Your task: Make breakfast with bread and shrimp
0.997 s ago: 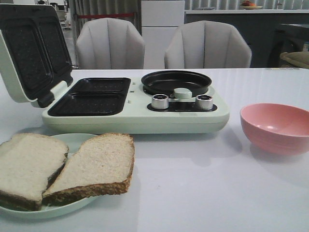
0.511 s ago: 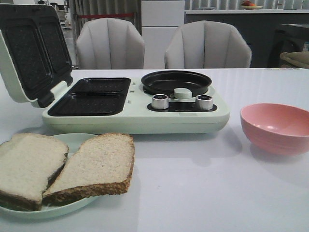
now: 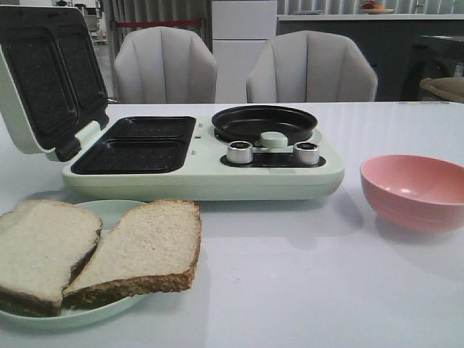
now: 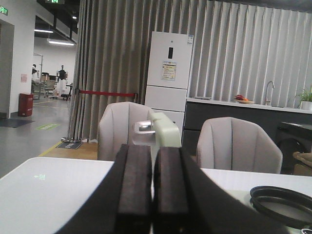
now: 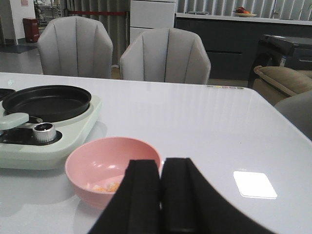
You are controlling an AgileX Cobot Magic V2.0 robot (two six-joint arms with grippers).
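Two slices of bread [image 3: 101, 254], pale porous crumb with dark crust, overlapping on one pale green round plate [image 3: 109, 214] at the tabletop's [image 3: 290, 290] near left. Behind, one mint-green breakfast maker [image 3: 203, 177]: hinged lid [image 3: 43, 80] raised at far left, two black dimpled rectangular wells in it, two matching wells [image 3: 138, 145] in the base, one round black pan [image 3: 264, 123], two silver ribbed knobs [image 3: 241, 152]. No readable writing on it. At right, one smooth pink bowl [image 3: 413, 192], well apart from the bread; inside, seen from the right wrist, a few small orange shrimp [image 5: 109, 186] pieces on the bottom. Two grey padded chairs [image 3: 165, 65] beyond the tabletop. Left gripper [image 4: 152, 195]: black jaws slightly open, nothing between. Right gripper [image 5: 161, 200]: jaws likewise slightly open, just above the bowl's near rim.
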